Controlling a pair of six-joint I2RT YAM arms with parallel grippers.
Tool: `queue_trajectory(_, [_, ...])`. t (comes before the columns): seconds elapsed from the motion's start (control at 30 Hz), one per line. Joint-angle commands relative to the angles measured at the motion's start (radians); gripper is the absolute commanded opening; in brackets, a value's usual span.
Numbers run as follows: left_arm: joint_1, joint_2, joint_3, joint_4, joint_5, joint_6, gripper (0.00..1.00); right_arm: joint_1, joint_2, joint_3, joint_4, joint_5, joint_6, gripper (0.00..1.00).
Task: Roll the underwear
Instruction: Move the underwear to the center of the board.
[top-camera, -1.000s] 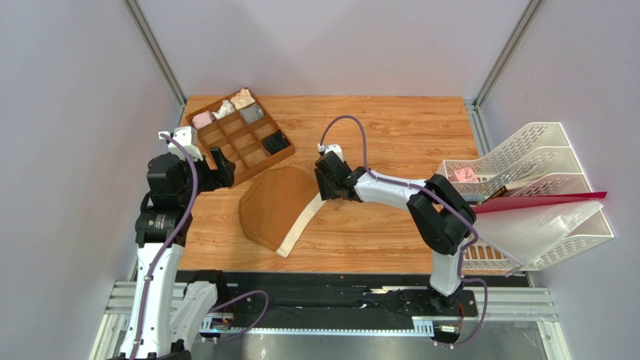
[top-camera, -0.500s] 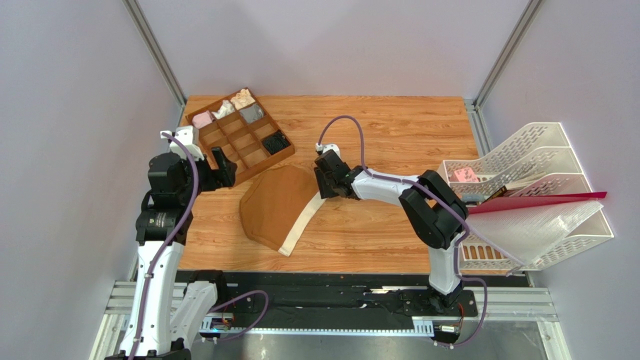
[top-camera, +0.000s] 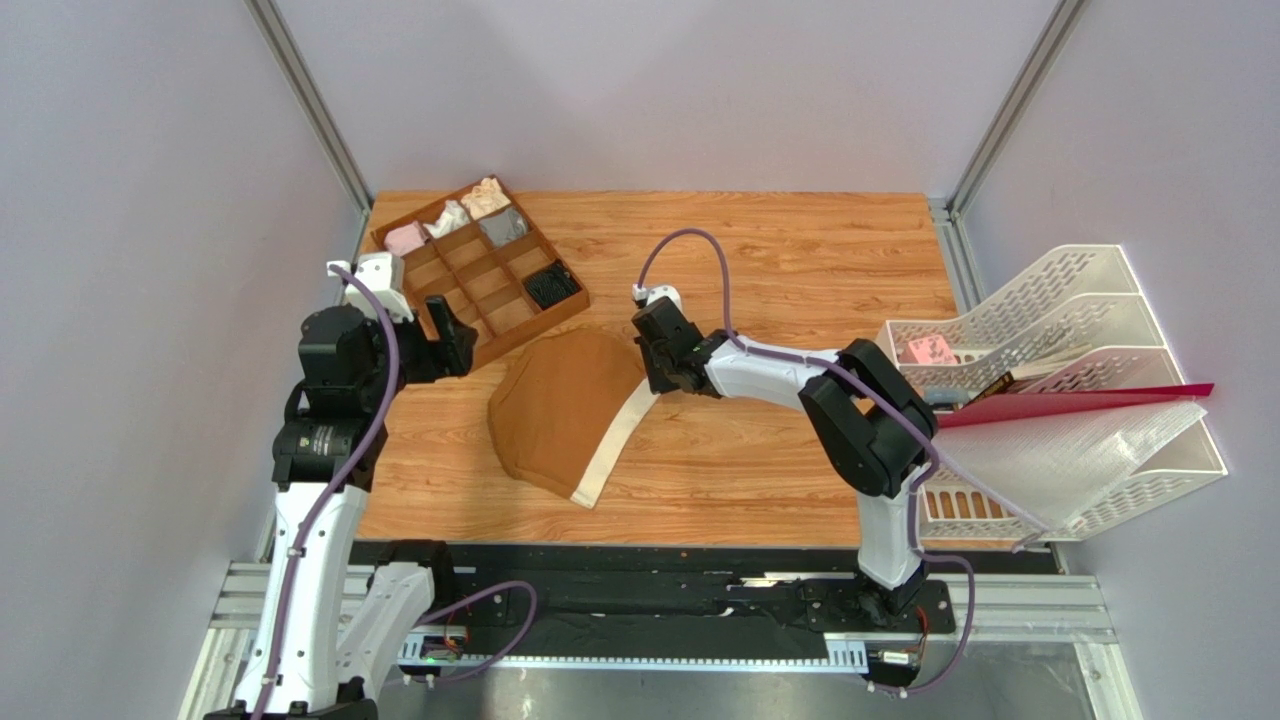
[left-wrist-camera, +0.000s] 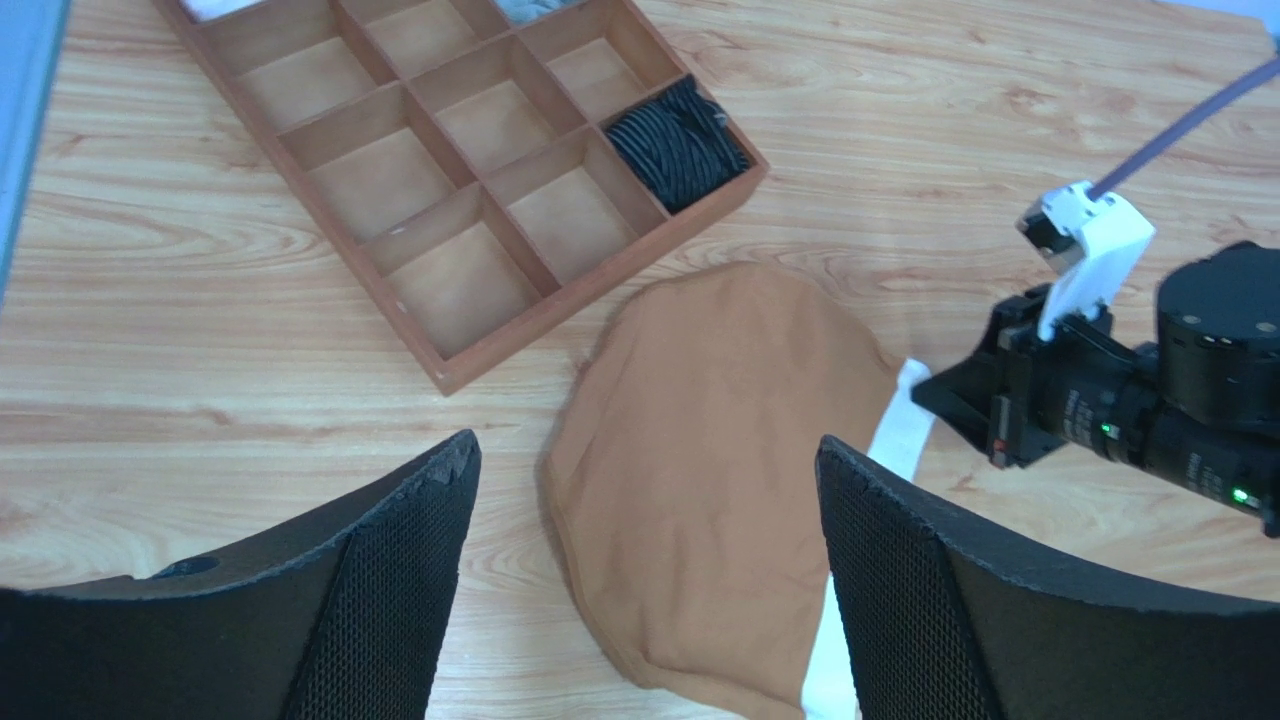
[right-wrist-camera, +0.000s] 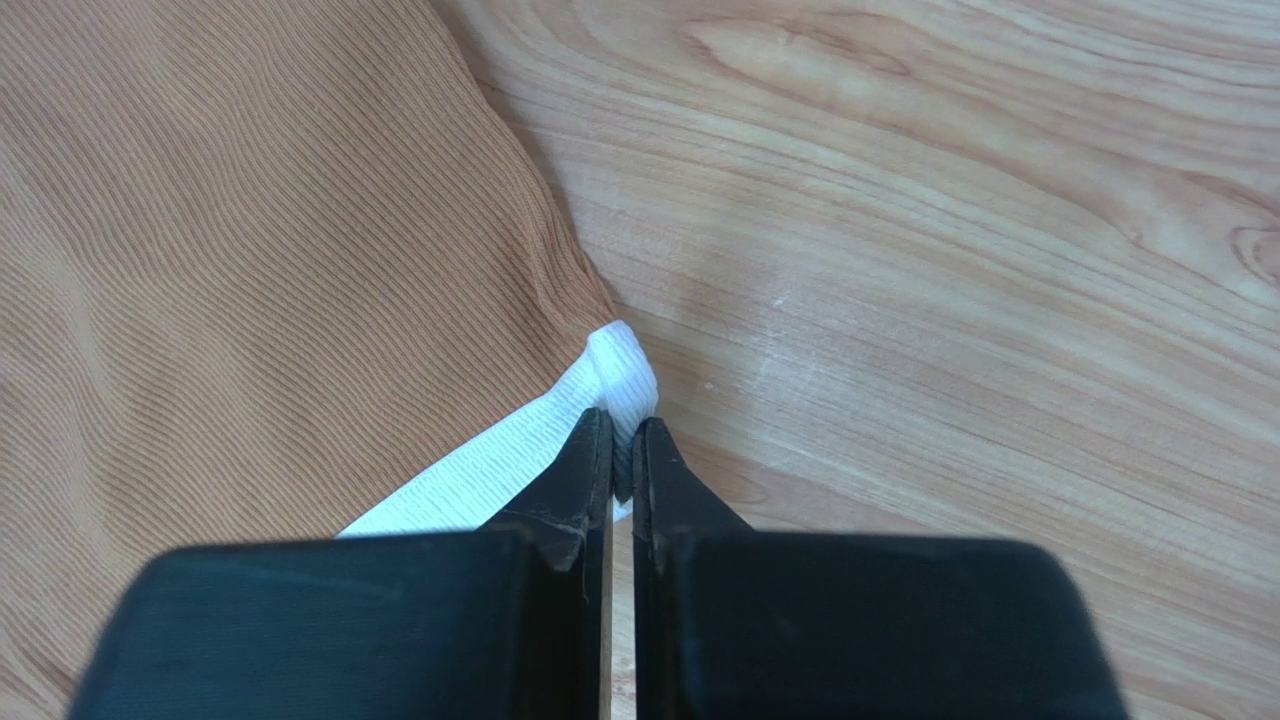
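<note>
The underwear lies flat on the wooden table, brown with a cream-white band down its right edge. My right gripper is at its upper right corner, shut on the end of the white band. The right wrist view shows the band's folded tip pinched between the fingertips of the right gripper. My left gripper hangs open above the table to the left of the garment. In the left wrist view the underwear shows between the wide-apart fingers, which hold nothing.
A wooden divider tray sits at the back left with small pink, white and grey fabric bundles in its far cells and a black one in its near right corner. White stacked file trays and a red folder stand at the right edge.
My right gripper has shut on the white band's corner. The underwear has shifted slightly to the right and its lower tip has moved with it. The left arm has barely moved.
</note>
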Motion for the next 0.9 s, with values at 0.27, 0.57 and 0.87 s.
queue_trajectory(0.27, [-0.305,0.075,0.039,-0.080,-0.121,-0.061,0.80,-0.112,-0.137,-0.153,-0.081,0.110,0.001,0.00])
queue_trajectory(0.57, [-0.574,0.053,-0.131,0.001,-0.193,-0.307,0.78,-0.197,-0.252,-0.256,-0.105,0.171,-0.015,0.00])
queue_trajectory(0.87, [-0.681,0.210,-0.065,0.010,-0.224,-0.290,0.78,-0.217,-0.336,-0.251,-0.168,0.148,0.004,0.30])
